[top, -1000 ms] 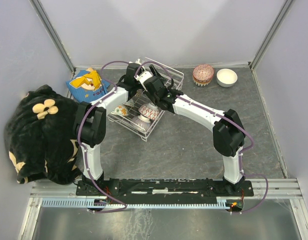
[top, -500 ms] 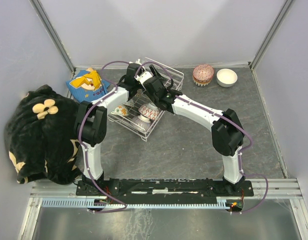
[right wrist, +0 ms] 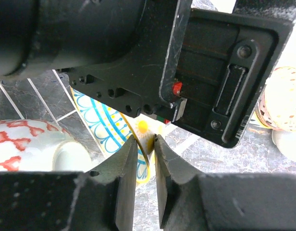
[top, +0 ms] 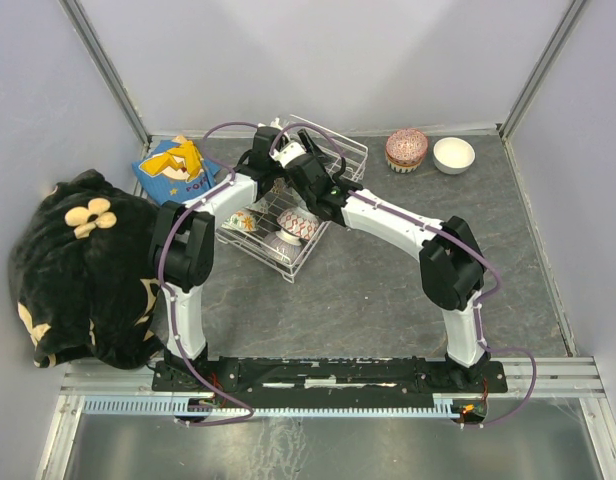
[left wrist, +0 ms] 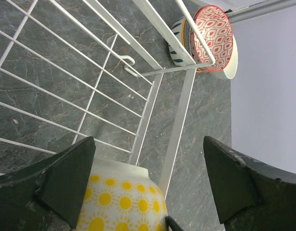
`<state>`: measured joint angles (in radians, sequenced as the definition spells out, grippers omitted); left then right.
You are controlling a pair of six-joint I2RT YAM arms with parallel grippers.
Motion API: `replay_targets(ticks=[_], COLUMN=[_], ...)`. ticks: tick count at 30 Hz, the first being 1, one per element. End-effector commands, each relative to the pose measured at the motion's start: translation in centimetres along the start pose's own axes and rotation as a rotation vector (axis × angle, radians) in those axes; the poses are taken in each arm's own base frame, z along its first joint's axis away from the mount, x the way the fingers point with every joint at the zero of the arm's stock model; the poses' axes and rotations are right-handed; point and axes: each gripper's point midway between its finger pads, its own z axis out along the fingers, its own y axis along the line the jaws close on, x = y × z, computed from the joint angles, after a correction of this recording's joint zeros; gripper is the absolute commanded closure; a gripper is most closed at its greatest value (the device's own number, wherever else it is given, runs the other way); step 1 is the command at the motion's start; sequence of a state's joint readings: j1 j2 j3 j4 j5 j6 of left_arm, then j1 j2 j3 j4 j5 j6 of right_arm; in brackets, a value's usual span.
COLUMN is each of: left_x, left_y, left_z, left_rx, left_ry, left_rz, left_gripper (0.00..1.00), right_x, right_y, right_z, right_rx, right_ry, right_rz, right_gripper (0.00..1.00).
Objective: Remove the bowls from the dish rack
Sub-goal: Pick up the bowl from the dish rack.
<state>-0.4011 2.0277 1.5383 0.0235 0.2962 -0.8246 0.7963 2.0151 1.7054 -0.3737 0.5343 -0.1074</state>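
The white wire dish rack (top: 333, 150) stands at the back of the table, and both arms reach into it. My left gripper (left wrist: 149, 142) hangs open over the rack's corner, with a white bowl with yellow suns (left wrist: 120, 202) low between its fingers and against the left one. My right gripper (right wrist: 144, 140) is shut on that sun bowl's rim (right wrist: 146, 135), just under the left gripper's black body. A blue-patterned bowl (right wrist: 102, 126) leans beside it. A red-patterned bowl (top: 296, 228) and another bowl (top: 246, 222) lie in the rack.
Outside the rack at the back right stand a stack of patterned bowls (top: 406, 148) and a plain white bowl (top: 453, 155). A blue and yellow box (top: 178, 165) and a black plush heap (top: 83, 265) fill the left side. The stack (left wrist: 213, 38) shows beyond the rack's corner.
My right gripper's fingers have drawn together onto the sun bowl's rim, and the right arm has shifted slightly left. The left arm has stayed still and open.
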Motion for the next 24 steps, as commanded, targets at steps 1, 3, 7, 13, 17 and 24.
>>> replay_targets(ticks=[1,3,7,13,17,24], left_x=[2.3,2.4,2.4,2.4,2.3,0.4], left_y=[-2.9,-2.8,-2.8,-2.7,-2.7,-3.5], left_z=[0.1,0.1,0.2,0.2,0.3,-0.5], left_rx=[0.065,0.065,0.064,0.063,0.065,0.078], left_ry=[0.072,0.075,0.076,0.076,0.075,0.016], left_rz=[0.019,0.018,0.018,0.019,0.019,0.013], left_gripper=[0.01,0.01,0.01,0.01,0.01,0.01], right_x=[1.8,1.8,2.0,2.1,2.0,1.9], right_y=[0.2,0.1,0.0,-0.4,-1.0,-2.3], right_z=[1.1,1.2,1.4,1.6,1.7,1.9], right_rx=[0.031,0.04,0.056,0.088,0.12,0.111], right_ry=[0.063,0.065,0.072,0.074,0.073,0.066], right_rz=[-0.085,-0.088,-0.096,-0.104,-0.106,-0.035], right_gripper=[0.74,0.77,0.82,0.93,0.99,0.99])
